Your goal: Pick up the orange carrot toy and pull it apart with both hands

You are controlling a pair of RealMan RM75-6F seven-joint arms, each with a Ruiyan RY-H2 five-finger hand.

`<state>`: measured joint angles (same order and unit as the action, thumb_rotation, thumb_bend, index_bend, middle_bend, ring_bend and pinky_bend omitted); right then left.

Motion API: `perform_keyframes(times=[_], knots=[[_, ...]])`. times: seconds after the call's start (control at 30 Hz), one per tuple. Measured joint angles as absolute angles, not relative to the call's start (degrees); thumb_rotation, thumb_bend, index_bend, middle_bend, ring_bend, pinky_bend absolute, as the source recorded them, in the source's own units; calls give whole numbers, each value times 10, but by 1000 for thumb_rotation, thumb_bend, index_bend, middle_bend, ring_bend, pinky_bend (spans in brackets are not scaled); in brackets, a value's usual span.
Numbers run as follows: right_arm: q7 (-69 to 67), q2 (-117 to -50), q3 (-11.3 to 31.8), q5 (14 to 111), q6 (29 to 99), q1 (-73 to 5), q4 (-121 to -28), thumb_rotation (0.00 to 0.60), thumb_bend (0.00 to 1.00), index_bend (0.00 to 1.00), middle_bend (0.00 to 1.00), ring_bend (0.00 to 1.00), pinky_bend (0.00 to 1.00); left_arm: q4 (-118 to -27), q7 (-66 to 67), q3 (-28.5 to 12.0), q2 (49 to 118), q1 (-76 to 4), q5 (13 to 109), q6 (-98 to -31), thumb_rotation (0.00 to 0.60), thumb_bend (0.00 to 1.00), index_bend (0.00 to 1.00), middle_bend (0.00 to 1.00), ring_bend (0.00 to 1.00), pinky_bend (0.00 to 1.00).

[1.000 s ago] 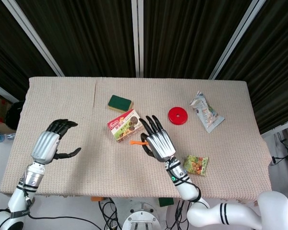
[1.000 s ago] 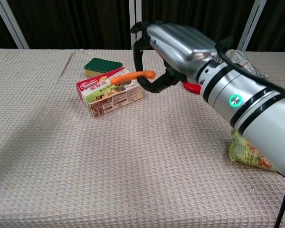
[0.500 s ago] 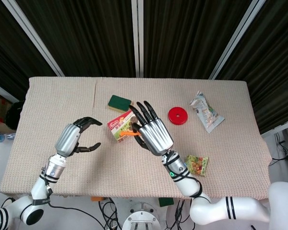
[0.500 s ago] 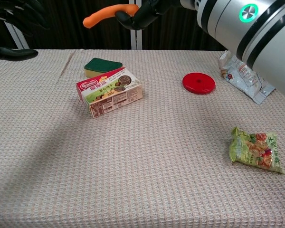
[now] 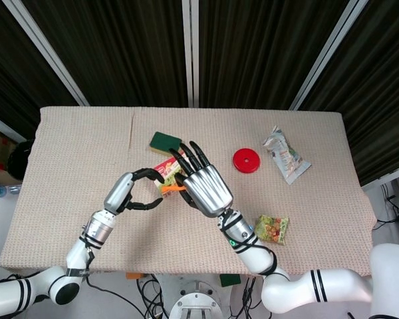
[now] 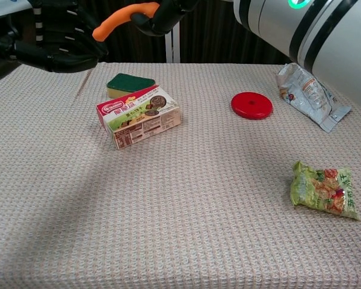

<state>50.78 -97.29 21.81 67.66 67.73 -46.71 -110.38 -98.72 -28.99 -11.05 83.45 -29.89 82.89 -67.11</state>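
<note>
The orange carrot toy [image 6: 117, 19] is held high above the table, pinched at its right end by my right hand [image 5: 203, 186]. In the head view only a bit of the carrot [image 5: 171, 189] shows past the hand's left edge. My left hand [image 5: 138, 188] hangs just left of the carrot's free tip, its fingers curved and apart with nothing in them. In the chest view my left hand [image 6: 57, 48] sits close to the tip and my right hand [image 6: 162, 12] is cut off at the top edge. Whether the left fingers touch the carrot is unclear.
On the cloth-covered table [image 6: 180, 229] lie a red and green snack box [image 6: 138, 116], a green sponge [image 6: 129, 84], a red disc [image 6: 251, 105], a silver packet [image 6: 307, 93] and a green snack bag [image 6: 323, 189].
My left hand has travelled right and up to the carrot's tip. My right hand has shifted slightly left with the carrot, which now tilts down toward the left.
</note>
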Motion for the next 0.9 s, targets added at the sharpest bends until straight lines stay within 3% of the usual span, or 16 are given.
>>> perform_keyframes(times=[0.57,0.9], knots=[[496,-983,202,660,694,-493,-1078,600,390,634,58,0,0,-983,-299,-108,844,-299,818,-675,600,298,511,450,378,362],[490,-988,196,655,701,-504,-1069,600,390,634,58,0,0,-979,-292,-103,848,-304,816,-667,600,300,506,450,378,360]])
